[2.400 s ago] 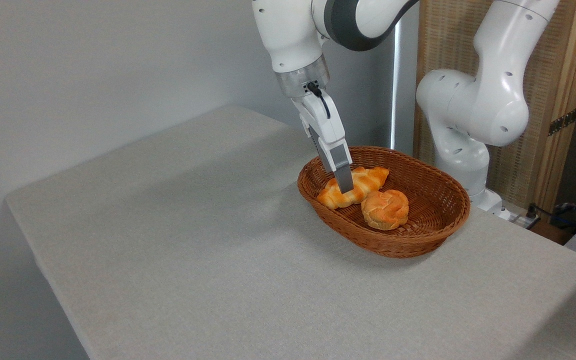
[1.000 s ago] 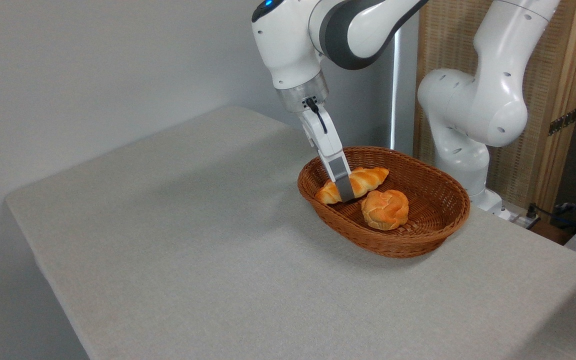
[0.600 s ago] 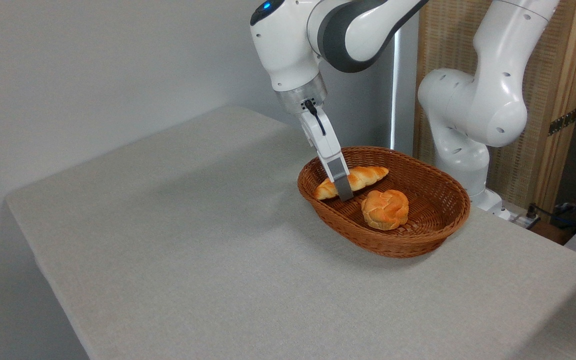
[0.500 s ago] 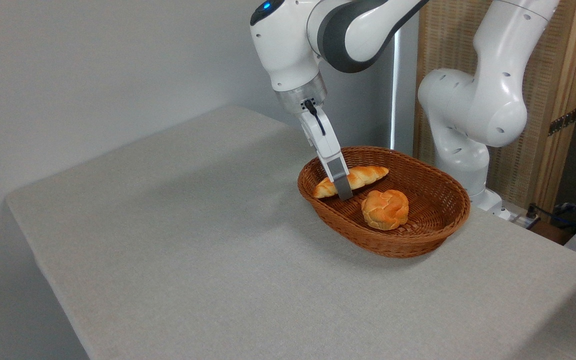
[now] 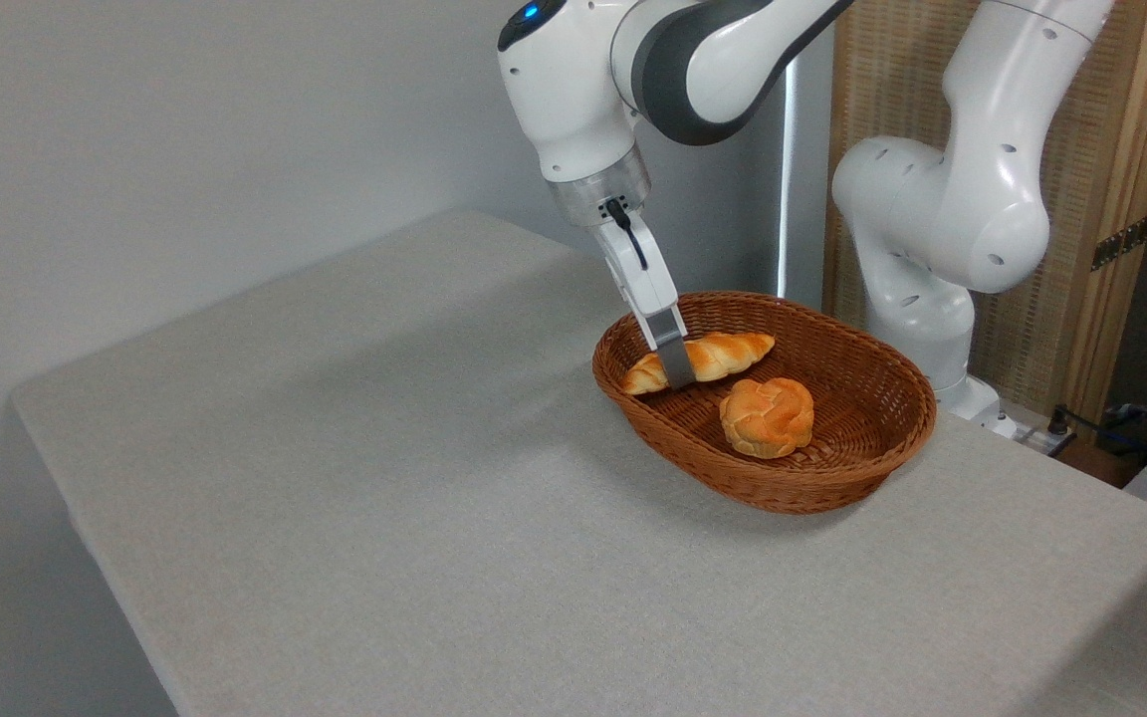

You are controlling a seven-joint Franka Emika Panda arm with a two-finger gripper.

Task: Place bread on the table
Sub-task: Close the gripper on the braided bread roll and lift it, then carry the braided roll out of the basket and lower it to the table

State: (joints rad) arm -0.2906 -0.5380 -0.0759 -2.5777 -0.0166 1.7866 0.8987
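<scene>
The bread [image 5: 723, 355], a long braided golden-orange loaf, lies inside the left half of the brown wicker basket [image 5: 832, 476]. My gripper [image 5: 678, 366] reaches down from above and is shut on the bread near its middle, the near grey finger crossing the loaf. The table [image 5: 384, 478], covered in light grey fabric, spreads out to the left and in front of the basket.
A round knotted orange bun [image 5: 767, 416] lies in the basket's middle, just right of and below the bread. The robot's base and lower arm [image 5: 942, 219] stand behind the basket, with a wooden panel beyond. The table's edges fall away at the left and front.
My gripper closed on the bread. The loaf has tilted flatter. The bun has not moved.
</scene>
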